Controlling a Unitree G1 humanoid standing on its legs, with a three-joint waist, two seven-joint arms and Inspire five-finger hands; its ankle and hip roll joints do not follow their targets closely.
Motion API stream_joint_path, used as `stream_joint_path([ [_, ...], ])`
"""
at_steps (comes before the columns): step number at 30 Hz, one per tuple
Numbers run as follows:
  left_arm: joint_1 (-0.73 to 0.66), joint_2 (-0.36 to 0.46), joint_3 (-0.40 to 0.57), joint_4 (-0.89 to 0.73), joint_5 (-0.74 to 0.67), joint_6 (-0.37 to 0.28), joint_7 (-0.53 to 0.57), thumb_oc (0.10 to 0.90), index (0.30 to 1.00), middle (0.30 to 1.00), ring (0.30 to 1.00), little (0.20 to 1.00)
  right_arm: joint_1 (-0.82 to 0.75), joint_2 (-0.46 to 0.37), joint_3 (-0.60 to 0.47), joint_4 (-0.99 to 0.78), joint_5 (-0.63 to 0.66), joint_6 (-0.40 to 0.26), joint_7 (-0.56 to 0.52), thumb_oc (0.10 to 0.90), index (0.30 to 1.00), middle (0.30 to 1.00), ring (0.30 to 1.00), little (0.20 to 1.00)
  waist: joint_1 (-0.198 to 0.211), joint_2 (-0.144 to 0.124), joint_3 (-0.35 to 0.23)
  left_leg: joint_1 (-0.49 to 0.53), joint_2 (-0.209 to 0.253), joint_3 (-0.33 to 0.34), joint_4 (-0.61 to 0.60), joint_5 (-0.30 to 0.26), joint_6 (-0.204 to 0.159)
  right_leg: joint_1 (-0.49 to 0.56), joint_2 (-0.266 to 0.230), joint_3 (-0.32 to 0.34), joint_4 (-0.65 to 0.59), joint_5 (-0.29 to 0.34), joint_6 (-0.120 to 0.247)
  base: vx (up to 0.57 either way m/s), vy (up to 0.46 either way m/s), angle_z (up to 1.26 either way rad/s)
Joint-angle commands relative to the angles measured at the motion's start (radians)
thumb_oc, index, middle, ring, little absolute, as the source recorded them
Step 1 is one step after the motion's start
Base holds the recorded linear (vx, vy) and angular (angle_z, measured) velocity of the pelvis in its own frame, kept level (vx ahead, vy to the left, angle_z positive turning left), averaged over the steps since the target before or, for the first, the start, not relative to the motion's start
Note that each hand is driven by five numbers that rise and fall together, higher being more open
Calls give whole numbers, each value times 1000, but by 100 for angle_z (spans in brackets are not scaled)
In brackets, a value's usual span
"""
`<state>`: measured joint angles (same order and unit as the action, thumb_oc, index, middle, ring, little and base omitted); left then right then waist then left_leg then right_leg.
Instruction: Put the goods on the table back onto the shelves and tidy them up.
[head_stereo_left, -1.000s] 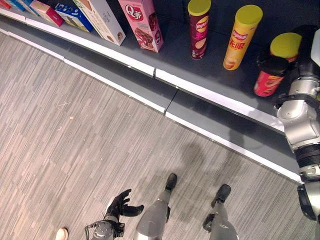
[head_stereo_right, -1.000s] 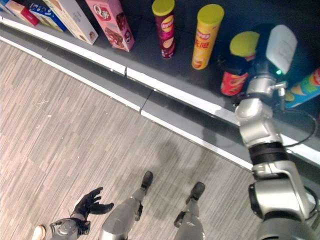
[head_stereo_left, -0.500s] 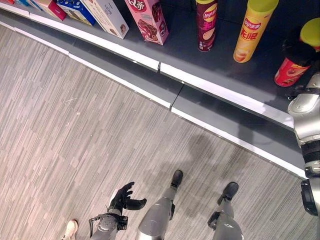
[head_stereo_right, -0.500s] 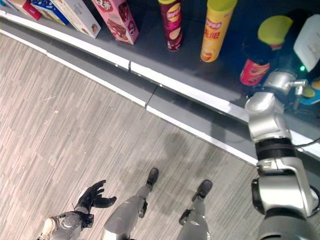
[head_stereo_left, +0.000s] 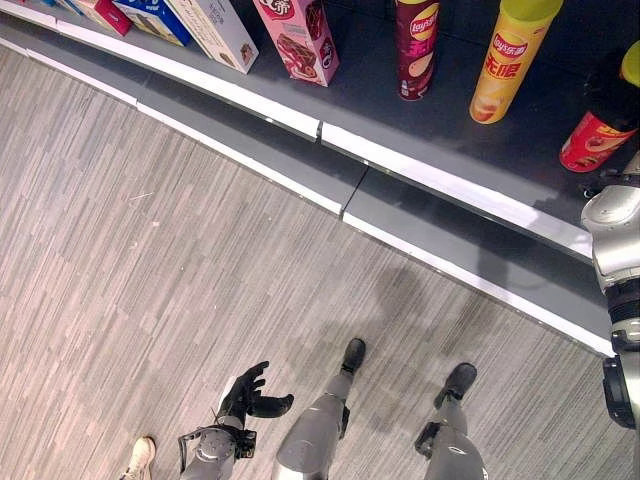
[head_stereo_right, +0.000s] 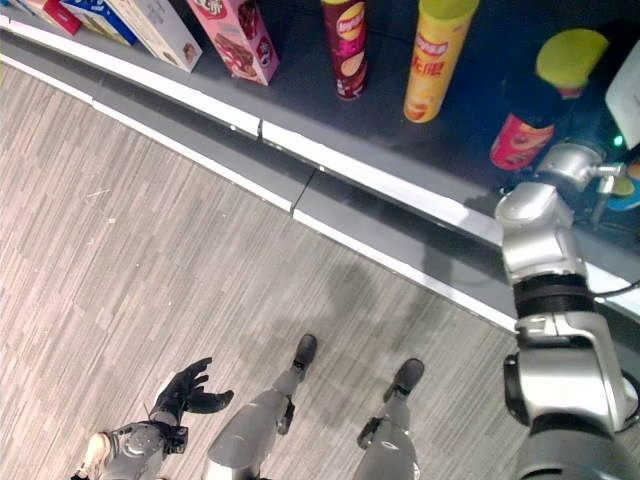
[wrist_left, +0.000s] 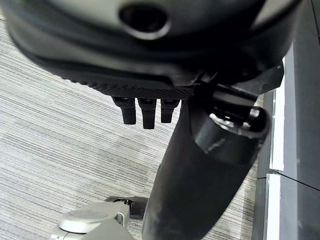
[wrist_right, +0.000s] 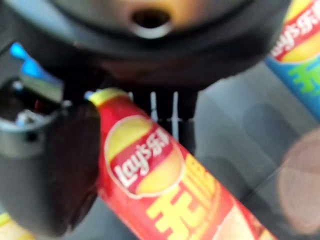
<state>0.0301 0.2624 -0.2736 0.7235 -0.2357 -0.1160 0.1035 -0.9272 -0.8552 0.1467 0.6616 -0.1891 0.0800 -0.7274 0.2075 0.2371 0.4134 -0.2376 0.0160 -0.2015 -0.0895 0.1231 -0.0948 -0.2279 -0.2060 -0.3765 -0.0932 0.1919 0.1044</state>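
Note:
A red crisp can (head_stereo_right: 520, 140) stands on the dark lower shelf (head_stereo_left: 380, 110), to the right of a yellow can (head_stereo_left: 508, 62) and a maroon can (head_stereo_left: 415, 45). My right hand (wrist_right: 50, 165) is shut on the red can (wrist_right: 165, 195), thumb on one side and fingers (wrist_right: 162, 107) on the other, gripping near its top. My left hand (head_stereo_left: 250, 392) hangs low over the floor, open and holding nothing, with relaxed fingers (wrist_left: 145, 111).
A pink box (head_stereo_left: 300, 35) and more boxes (head_stereo_left: 205, 28) stand further left on the shelf. A blue can (wrist_right: 295, 60) lies right of the red one. White shelf edging (head_stereo_left: 240, 100) runs diagonally. A person's pale shoe (head_stereo_left: 140, 455) is near my left hand.
The camera has shifted, sliding the shelf upward in the picture. My right hand and the red can sit slightly further right of the yellow can. The left hand is unchanged.

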Motion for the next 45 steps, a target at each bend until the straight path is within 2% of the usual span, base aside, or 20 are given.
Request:
stream_joint_path([
  [1, 3, 87, -71, 10, -31, -35, 47, 800, 900, 900, 900, 900, -112, -93, 18, -55, -3, -51, -89, 400, 300, 300, 300, 300, 11, -41, -77, -42, -17, 27, 2, -23, -23, 99, -52, 56, 57, -154, 99, 0, 0, 0],
  [2, 0, 87, -72, 10, -33, -35, 48, 800, 900, 900, 900, 900, -110, -84, 15, -47, 13, -56, -85, 400, 300, 300, 300, 300, 10, -41, -77, -42, -16, 29, 2, -23, -24, 100, -52, 55, 55, -153, 99, 0, 0, 0],
  [4, 1, 87, -73, 8, -35, -35, 49, 800, 900, 900, 900, 900, -110, -76, 13, -35, 30, -59, -83, 737, 806, 806, 806, 806, 9, -42, -76, -41, -16, 31, 2, -24, -24, 101, -52, 54, 53, -151, 100, 0, 0, 0],
  [5, 0, 87, -75, 6, -36, -35, 49, 800, 900, 900, 900, 900, -113, -71, 15, -29, 38, -60, -82, 800, 900, 900, 900, 900, 9, -43, -76, -40, -16, 32, 2, -24, -24, 102, -52, 54, 52, -150, 100, 0, 0, 0],
  [15, -4, 87, -84, 6, -29, -29, 51, 800, 900, 900, 900, 900, -122, -65, 31, 7, 67, -63, -75, 800, 900, 900, 900, 900, 3, -51, -78, -38, -13, 37, 2, -26, -26, 110, -51, 46, 48, -151, 100, 0, 0, 0],
  [19, -12, 83, -79, 17, -21, -19, 50, 800, 900, 900, 900, 900, -89, -70, 7, -93, 43, -66, -86, 800, 900, 900, 900, 900, -10, -69, -84, -28, -6, 45, 2, -33, -25, 118, -49, 46, 43, -148, 102, 0, 0, 0],
  [22, -15, 80, -62, 25, -1, -4, 45, 800, 900, 900, 900, 900, -9, -42, -58, -273, -4, -71, -84, 800, 900, 900, 900, 900, -31, -97, -91, -13, 2, 61, 2, -45, -21, 126, -44, 57, 22, -132, 107, 0, 0, 0],
  [25, -12, 80, -50, 33, 8, 4, 42, 800, 900, 900, 900, 900, 48, -14, -91, -369, -18, -81, -66, 800, 900, 900, 900, 900, -42, -112, -97, -5, 5, 75, 2, -53, -17, 125, -41, 68, 11, -123, 109, 6, 46, -2],
  [26, -7, 80, -35, 41, 19, 13, 41, 800, 900, 900, 900, 900, 131, 30, -134, -470, -33, -90, -41, 800, 900, 900, 900, 900, -52, -130, -107, 5, 9, 92, 2, -62, -13, 125, -40, 78, 8, -118, 112, 24, 75, -14],
  [30, 11, 79, 3, 51, 45, 36, 32, 800, 900, 900, 900, 900, 326, 163, -195, -634, 14, -141, 53, 800, 900, 900, 900, 900, -85, -166, -121, 44, 11, 133, 2, -87, 5, 129, -45, 113, 6, -105, 118, 29, 104, -24],
  [32, 23, 78, 28, 55, 60, 40, 22, 800, 900, 900, 900, 900, 414, 209, -211, -673, 67, -175, 114, 800, 900, 900, 900, 900, -109, -182, -125, 67, 8, 158, 2, -102, 16, 128, -48, 131, 6, -94, 121, 18, 163, -43],
  [33, 33, 84, 51, 63, 76, 45, 12, 800, 900, 900, 900, 900, 487, 237, -222, -705, 92, -199, 168, 800, 900, 900, 900, 900, -129, -198, -126, 87, 4, 182, 2, -115, 26, 122, -53, 154, 6, -81, 127, -6, 209, -56],
  [40, 15, 99, 112, 146, 122, 51, 9, 800, 900, 900, 900, 900, 616, 315, -265, -763, 176, -256, 253, 800, 900, 900, 900, 900, -200, -247, -118, 151, -4, 303, 2, -152, 62, 69, -52, 244, 10, -19, 148, -42, 171, -62],
  [41, 7, 99, 122, 170, 129, 55, 8, 800, 900, 900, 900, 900, 624, 328, -271, -775, 178, -263, 254, 800, 900, 900, 900, 900, -207, -251, -112, 166, 6, 331, 2, -155, 62, 65, -49, 232, 18, -13, 149, -79, 67, -120],
  [42, 11, 104, 138, 185, 138, 61, 12, 800, 900, 900, 900, 900, 643, 364, -281, -807, 211, -287, 264, 800, 900, 900, 900, 900, -212, -250, -111, 192, 44, 392, 2, -162, 52, 70, -63, 147, 39, -15, 146, -77, 23, -122],
  [44, 16, 104, 158, 191, 136, 66, 14, 800, 900, 900, 900, 900, 671, 380, -300, -835, 230, -303, 268, 800, 900, 900, 900, 900, -213, -251, -121, 218, 78, 452, 2, -159, 46, 96, -96, 55, 67, -27, 137, -49, -32, -149],
  [45, 21, 101, 165, 195, 136, 67, 15, 800, 900, 900, 900, 900, 684, 380, -308, -841, 233, -301, 273, 800, 900, 900, 900, 900, -212, -252, -125, 229, 87, 471, 2, -158, 44, 109, -111, 33, 78, -23, 134, -11, -72, -139],
])
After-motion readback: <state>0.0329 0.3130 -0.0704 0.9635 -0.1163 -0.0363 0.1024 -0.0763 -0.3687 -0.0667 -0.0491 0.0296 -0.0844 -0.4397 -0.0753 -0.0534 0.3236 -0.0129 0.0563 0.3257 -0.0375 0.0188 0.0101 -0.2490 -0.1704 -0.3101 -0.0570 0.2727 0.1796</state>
